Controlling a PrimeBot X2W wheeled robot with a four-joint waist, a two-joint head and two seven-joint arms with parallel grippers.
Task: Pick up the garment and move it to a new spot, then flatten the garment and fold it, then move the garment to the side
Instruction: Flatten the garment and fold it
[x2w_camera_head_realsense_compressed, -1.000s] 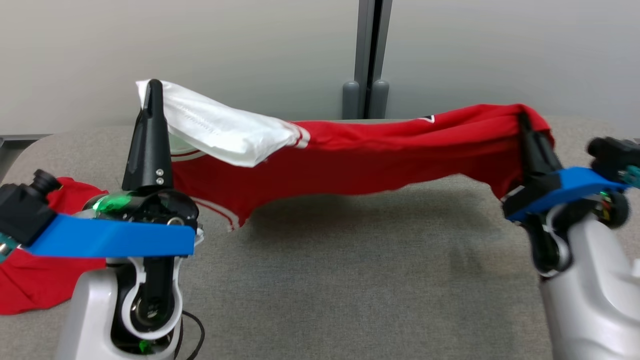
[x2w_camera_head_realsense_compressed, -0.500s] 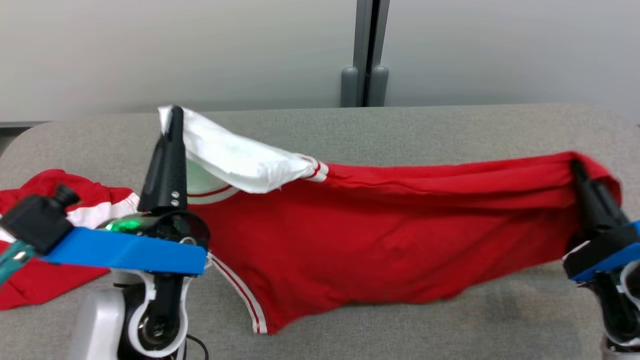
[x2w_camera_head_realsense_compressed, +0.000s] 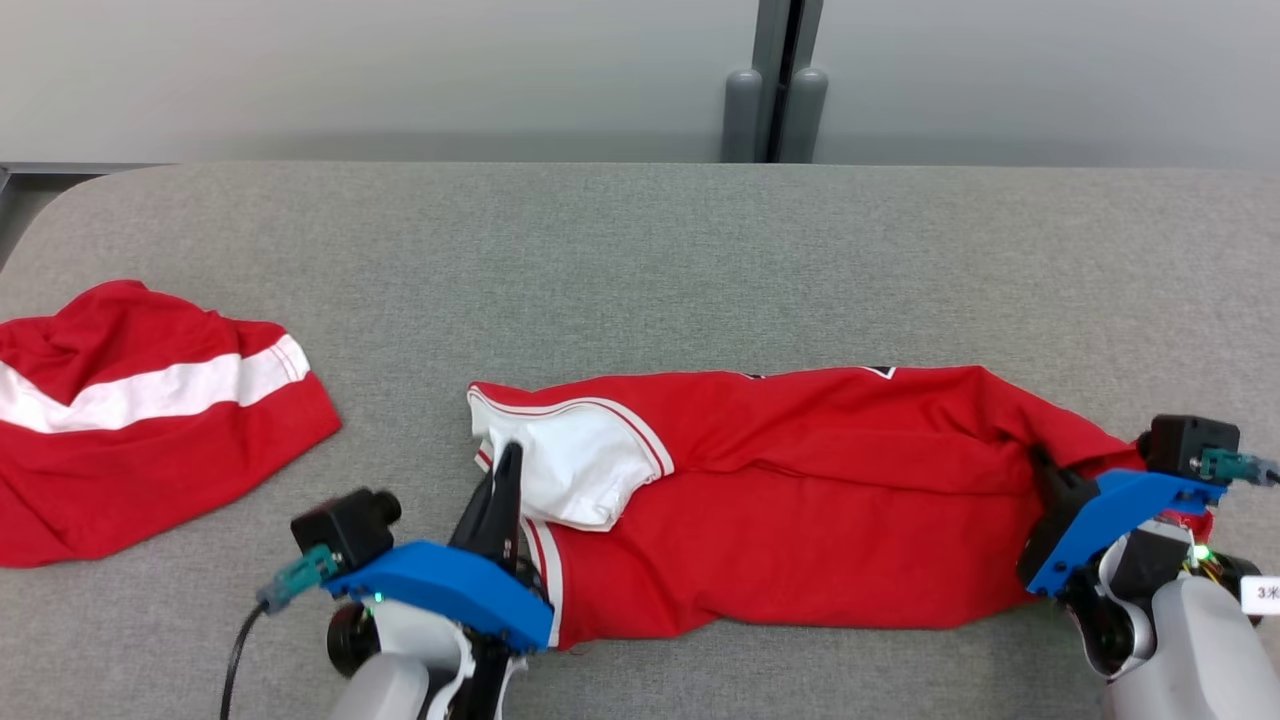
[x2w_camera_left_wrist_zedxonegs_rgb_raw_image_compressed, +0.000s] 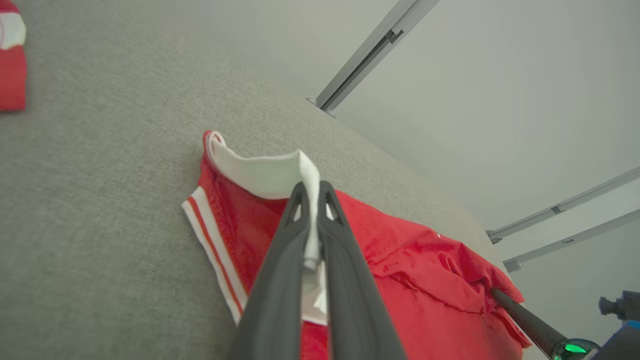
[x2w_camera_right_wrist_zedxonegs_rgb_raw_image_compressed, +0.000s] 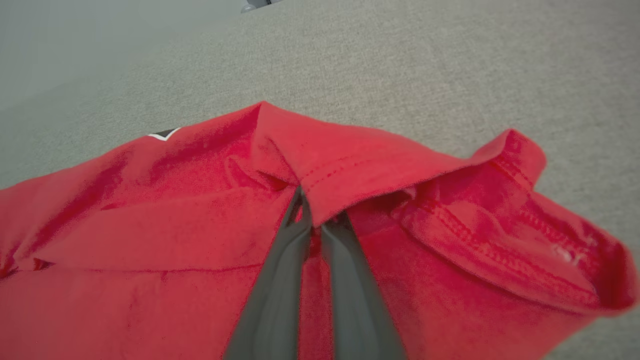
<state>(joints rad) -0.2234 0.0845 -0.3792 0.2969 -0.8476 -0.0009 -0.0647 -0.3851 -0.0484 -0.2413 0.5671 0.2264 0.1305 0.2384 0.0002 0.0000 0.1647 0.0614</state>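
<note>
The garment (x2w_camera_head_realsense_compressed: 800, 500) is a red shirt with a white sleeve and white-striped trim, lying stretched left to right on the grey table (x2w_camera_head_realsense_compressed: 640, 260). My left gripper (x2w_camera_head_realsense_compressed: 508, 455) is shut on the white sleeve at the shirt's left end; in the left wrist view the white cloth (x2w_camera_left_wrist_zedxonegs_rgb_raw_image_compressed: 260, 175) runs between the closed fingers (x2w_camera_left_wrist_zedxonegs_rgb_raw_image_compressed: 280, 260) of my left gripper (x2w_camera_left_wrist_zedxonegs_rgb_raw_image_compressed: 312, 187). My right gripper (x2w_camera_head_realsense_compressed: 1040, 460) is shut on the red hem at the right end, and in the right wrist view the hem (x2w_camera_right_wrist_zedxonegs_rgb_raw_image_compressed: 350, 165) folds over the tips of my right gripper (x2w_camera_right_wrist_zedxonegs_rgb_raw_image_compressed: 312, 212).
A second red garment with a white band (x2w_camera_head_realsense_compressed: 130, 420) lies crumpled at the table's left edge. A grey wall with a vertical post (x2w_camera_head_realsense_compressed: 775, 80) stands behind the table. Bare grey surface stretches beyond the shirt.
Both grippers have come down and toward me with the shirt, from hanging stretched in the air to lying on the table. The head camera has tilted downward.
</note>
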